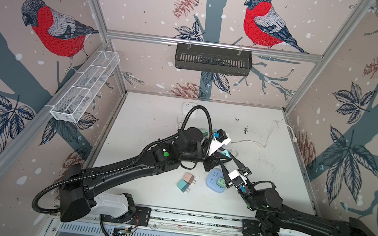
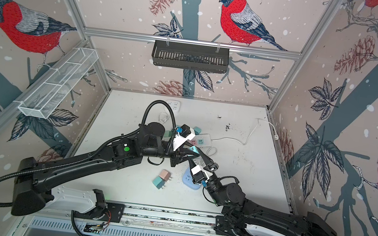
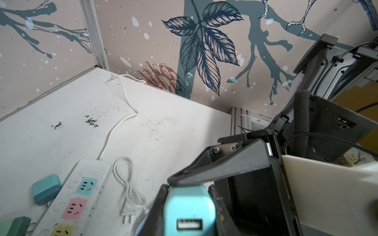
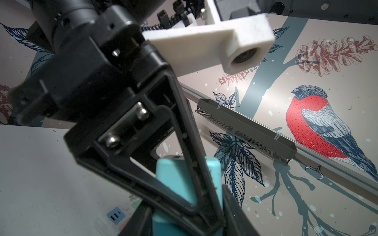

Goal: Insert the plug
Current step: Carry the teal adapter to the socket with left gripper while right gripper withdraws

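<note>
A robot lab test cell: a scuffed white counter (image 1: 273,184) boxed in by aluminium framing (image 1: 212,45) and bird-print wall panels (image 1: 148,6), with black robot arms (image 1: 127,167) on a rail (image 1: 194,219) along the counter's front edge.

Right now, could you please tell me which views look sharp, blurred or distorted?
In both top views, sharp but wide-angle, the frame posts splaying outward; in the left wrist view, the power strip and teal plug are crisp under even light; in the right wrist view, the left arm's housing is blurred up close, the wall bird sharp.
</note>
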